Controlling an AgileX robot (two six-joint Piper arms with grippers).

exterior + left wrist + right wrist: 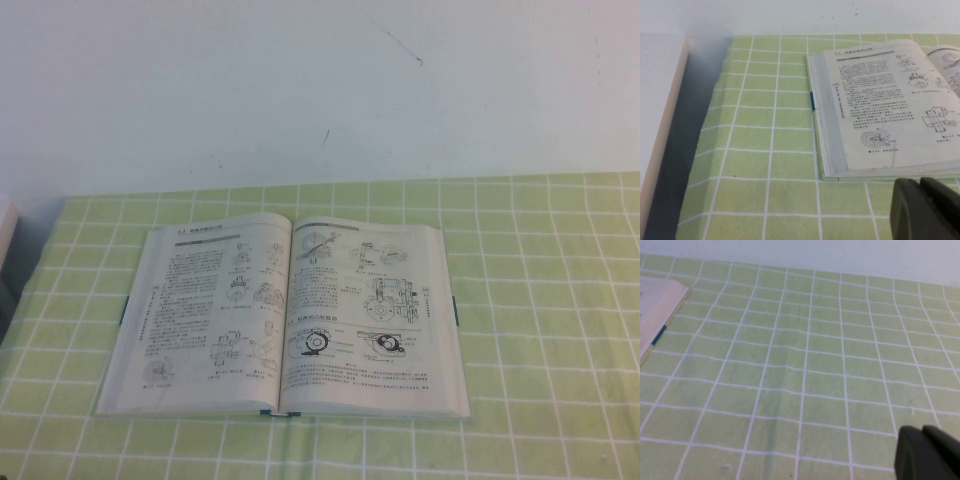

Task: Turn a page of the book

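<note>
The book (285, 315) lies open and flat in the middle of the table, with white pages of text and mechanical drawings and teal cover edges. Its right-hand page (365, 315) lies flat. Neither arm shows in the high view. In the left wrist view my left gripper (920, 186) is shut and empty, just off the book's (890, 110) near left corner, above the cloth. In the right wrist view my right gripper (923, 432) is shut and empty over bare cloth, well to the right of the book's edge (655, 310).
A green checked tablecloth (540, 300) covers the table. A white block (657, 125) stands off the cloth's left edge, and it also shows in the high view (6, 240). A white wall (320, 90) rises behind the table.
</note>
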